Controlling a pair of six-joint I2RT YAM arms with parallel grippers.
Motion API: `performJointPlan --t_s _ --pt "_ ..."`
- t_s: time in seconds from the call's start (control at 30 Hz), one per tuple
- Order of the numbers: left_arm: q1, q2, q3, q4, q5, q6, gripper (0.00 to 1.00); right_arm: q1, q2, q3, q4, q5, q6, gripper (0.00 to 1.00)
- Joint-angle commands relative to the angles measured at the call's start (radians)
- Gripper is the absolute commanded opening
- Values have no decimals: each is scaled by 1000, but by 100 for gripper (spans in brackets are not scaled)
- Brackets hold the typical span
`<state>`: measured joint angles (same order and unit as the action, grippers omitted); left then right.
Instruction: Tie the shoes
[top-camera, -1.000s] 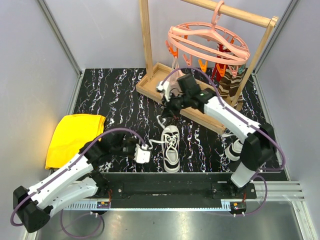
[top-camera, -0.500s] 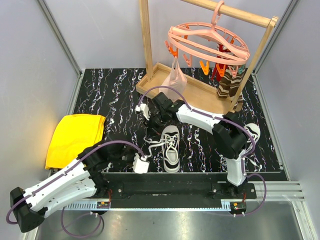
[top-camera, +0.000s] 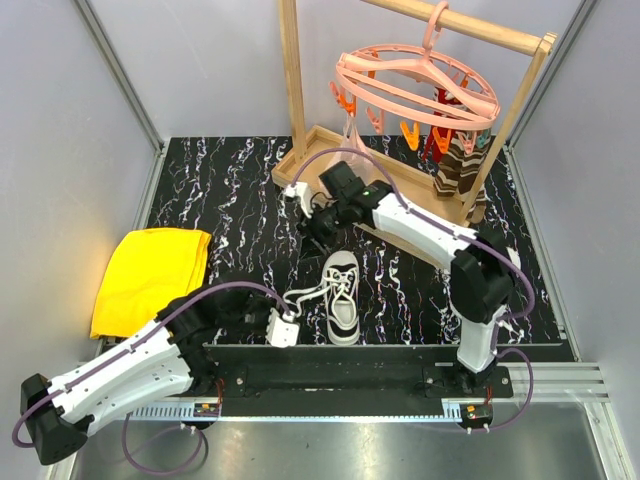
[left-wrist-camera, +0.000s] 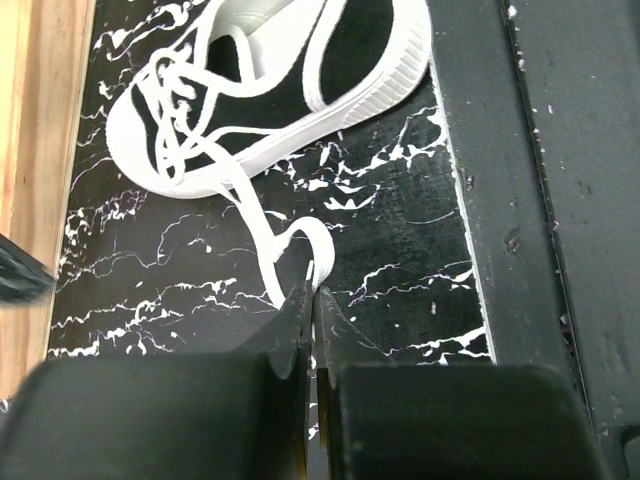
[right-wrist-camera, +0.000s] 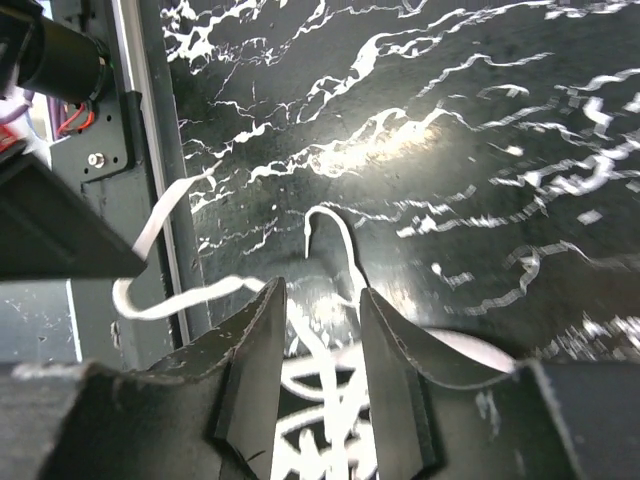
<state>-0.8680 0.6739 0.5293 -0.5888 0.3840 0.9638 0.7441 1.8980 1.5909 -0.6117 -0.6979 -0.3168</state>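
Wrist views alone reveal left hand (left-wrist-camera: 312, 295) clamped on a lace (left-wrist-camera: 255, 245), right hand (right-wrist-camera: 320, 292) spread apart.

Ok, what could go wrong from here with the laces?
1. The left end effector is shut on one lace. Pulling more may drag the shoe or let the thin lace slip out.
2. The right end effector is open over the other lace, which lies flat on the table, so closing could miss it.
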Motion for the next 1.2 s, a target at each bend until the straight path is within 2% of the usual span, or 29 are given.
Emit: performJointPlan --t_s 0.0,0.1,0.2,0.3,0.47,0.67,0.77,1.17 --pt "-2 15 20 84 -60 -78 0 -72 -122 -8 -65 -5 -4 44" --pt "58 55 44 135 -53 -137 0 -153 -210 -83 -68 -18 -7 44" --pt "159 125 93 165 15 -178 0 -190 -345 -207 -66 -3 -51 44" --pt "260 252 155 205 79 -218 0 -195 -414 -326 -53 40 -119 43" --pt "355 505 290 296 116 -313 0 -195 -484 -425 -28 80 -139 39" --pt "405 719 411 339 141 -425 0 -195 -456 -456 0 112 -162 34" --pt "419 768 436 342 145 -456 0 -195 -450 -454 4 120 -180 31" --pt "432 912 457 296 72 -468 1 -195 -410 -457 12 77 -203 30"
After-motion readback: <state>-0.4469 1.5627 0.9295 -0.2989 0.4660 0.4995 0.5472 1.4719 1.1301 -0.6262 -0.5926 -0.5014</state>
